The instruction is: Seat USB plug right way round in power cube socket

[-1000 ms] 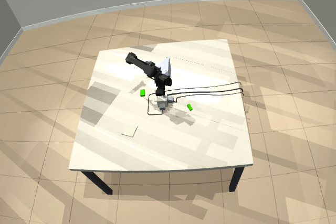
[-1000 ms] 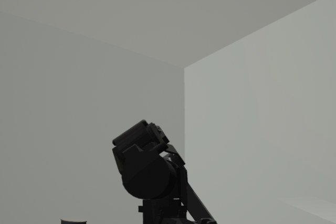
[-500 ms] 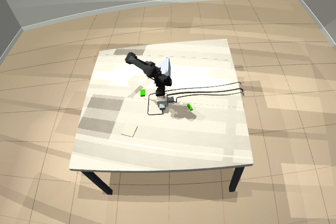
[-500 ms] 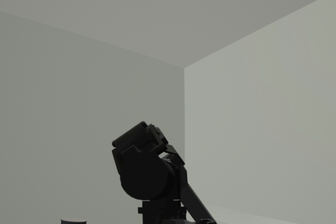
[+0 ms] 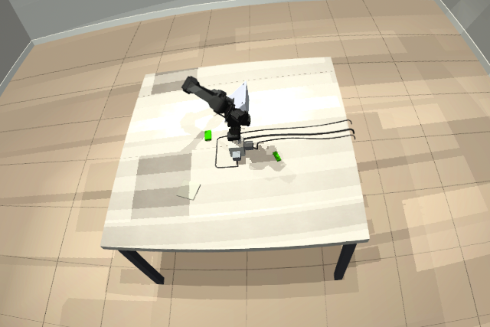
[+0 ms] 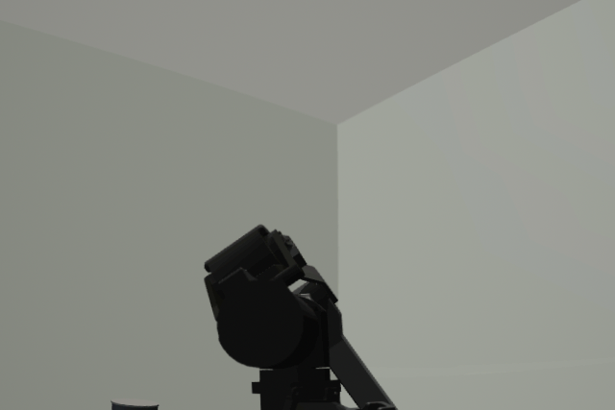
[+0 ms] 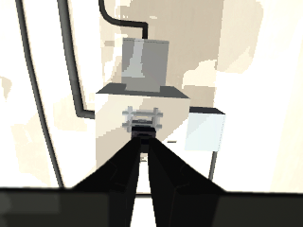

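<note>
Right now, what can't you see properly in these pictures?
- USB plug: wrist view, its orientation is hidden by the closed gripper.
- Socket depth: wrist view, the plug covers it.
- Power cube: top view, too small.
- Table: exterior view, cut off below the edge.

On the pale wooden table [image 5: 237, 212], the white power cube [image 7: 142, 137] sits centrally; a grey block [image 7: 144, 63] lies at twelve o'clock, a small pale box [image 7: 204, 130] at three.
</note>
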{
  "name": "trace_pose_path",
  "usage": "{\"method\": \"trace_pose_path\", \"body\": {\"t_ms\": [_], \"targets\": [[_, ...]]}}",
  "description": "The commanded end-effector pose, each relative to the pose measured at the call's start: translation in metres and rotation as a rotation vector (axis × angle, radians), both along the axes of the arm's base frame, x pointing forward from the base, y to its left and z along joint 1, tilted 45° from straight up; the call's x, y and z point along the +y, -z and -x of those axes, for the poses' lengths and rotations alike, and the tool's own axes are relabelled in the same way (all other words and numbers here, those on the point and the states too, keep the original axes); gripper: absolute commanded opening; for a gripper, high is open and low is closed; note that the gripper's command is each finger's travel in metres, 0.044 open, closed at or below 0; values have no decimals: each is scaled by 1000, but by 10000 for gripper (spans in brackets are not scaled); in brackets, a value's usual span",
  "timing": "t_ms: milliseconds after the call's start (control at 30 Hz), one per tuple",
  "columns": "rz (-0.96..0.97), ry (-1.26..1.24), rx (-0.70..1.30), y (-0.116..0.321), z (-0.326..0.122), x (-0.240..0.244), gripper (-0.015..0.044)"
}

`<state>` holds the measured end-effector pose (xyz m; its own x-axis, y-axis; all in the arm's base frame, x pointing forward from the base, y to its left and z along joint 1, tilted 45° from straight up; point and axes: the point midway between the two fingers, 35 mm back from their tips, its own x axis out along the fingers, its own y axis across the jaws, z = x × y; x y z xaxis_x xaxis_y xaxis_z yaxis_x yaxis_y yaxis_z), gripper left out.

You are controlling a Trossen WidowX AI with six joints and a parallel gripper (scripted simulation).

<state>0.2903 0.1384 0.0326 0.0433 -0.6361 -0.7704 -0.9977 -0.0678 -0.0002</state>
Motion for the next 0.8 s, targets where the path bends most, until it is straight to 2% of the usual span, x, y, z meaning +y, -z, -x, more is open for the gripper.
{"method": "trace_pose_path", "body": {"t_ms": [0, 767], "targets": [[-7, -2, 4, 1, 0, 0, 0], [-22, -6, 8, 3, 0, -1, 0]]}}
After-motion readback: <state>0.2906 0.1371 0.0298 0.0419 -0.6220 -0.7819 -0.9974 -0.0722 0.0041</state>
